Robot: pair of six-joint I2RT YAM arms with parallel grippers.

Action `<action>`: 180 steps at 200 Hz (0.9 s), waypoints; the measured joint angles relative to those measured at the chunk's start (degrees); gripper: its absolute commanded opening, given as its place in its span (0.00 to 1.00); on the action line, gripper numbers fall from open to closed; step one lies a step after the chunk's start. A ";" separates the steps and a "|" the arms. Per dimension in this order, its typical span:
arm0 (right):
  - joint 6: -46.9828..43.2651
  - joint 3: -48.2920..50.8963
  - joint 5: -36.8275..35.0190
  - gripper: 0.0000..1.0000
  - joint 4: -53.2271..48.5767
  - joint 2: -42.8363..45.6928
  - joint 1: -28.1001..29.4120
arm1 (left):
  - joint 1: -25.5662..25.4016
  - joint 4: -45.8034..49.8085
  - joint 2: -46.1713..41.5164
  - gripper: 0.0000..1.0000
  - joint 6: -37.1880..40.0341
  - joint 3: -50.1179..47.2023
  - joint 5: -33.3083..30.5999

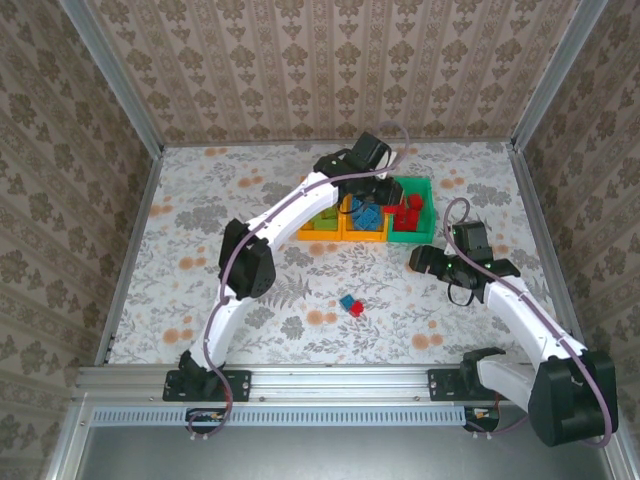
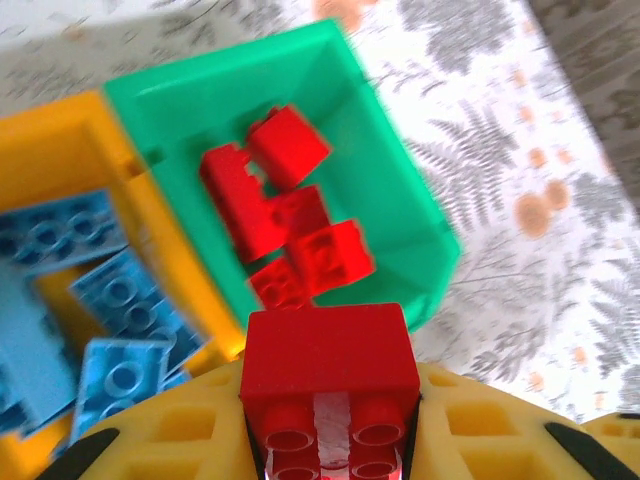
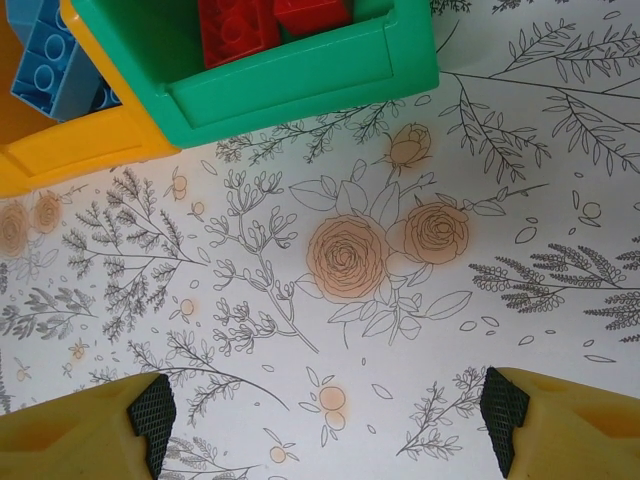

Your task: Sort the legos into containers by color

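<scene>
Left gripper (image 2: pixel 330 445) pinching a red brick (image 2: pixel 330 350) between its yellow fingers (image 2: pixel 480 420), studded face turned back toward the wrist. The brick looks blocky and near-square, so no long axis is evident. The relation that matters: the green bin (image 2: pixel 400 200) lies directly ahead of and below the fingertips, its open mouth facing the tool, so release probably needs only a short advance past the near wall, then a spreading of the fingers. Inside it rests a loose heap of red bricks (image 2: pixel 285 210); to the tool's left, touching that bin, stands an orange-yellow bin (image 2: pixel 60 150) of blue bricks (image 2: pixel 110 290) — all glossy, hard-edged moulded plastic. Right gripper (image 3: pixel 327 415) spread wide and holding nothing, its black ribbed pads (image 3: pixel 152 410) over the matte floral table (image 3: pixel 350 260); the green bin sits ahead of it. A blue brick (image 1: pixel 347 301) and another red one (image 1: pixel 357 310) lie touching on the table, nearer the right gripper — unsorted.
</scene>
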State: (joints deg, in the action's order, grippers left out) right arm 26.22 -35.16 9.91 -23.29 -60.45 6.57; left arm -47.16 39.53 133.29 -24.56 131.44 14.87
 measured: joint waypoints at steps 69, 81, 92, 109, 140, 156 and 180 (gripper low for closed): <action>1.07 1.42 3.61 0.80 1.14 3.08 0.74 | 1.38 -12.04 6.71 0.35 -6.05 1.31 7.10; 1.09 2.01 4.37 0.80 1.51 3.08 1.40 | 1.84 -13.25 8.24 0.37 -7.32 1.79 7.78; 1.09 2.62 5.05 0.80 1.86 3.08 2.54 | 2.21 -14.23 9.25 0.41 -8.48 2.23 8.33; 1.05 3.30 5.60 0.80 2.21 3.08 5.16 | 2.62 -15.91 9.84 0.57 -10.51 2.43 8.94; 0.96 3.50 5.33 0.81 2.60 3.04 12.68 | 2.84 -18.60 9.92 0.88 -12.04 3.30 10.03; 0.76 3.50 4.98 0.81 3.10 2.34 16.74 | 2.84 -19.71 9.90 1.00 -13.00 3.30 10.47; 0.02 3.50 3.87 0.81 4.00 0.22 21.92 | 2.62 -21.11 8.96 1.00 -13.18 1.25 10.93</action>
State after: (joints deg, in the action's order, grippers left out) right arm 26.24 -31.66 13.78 -19.29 -60.23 28.49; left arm -44.53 18.41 142.26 -37.74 132.68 25.80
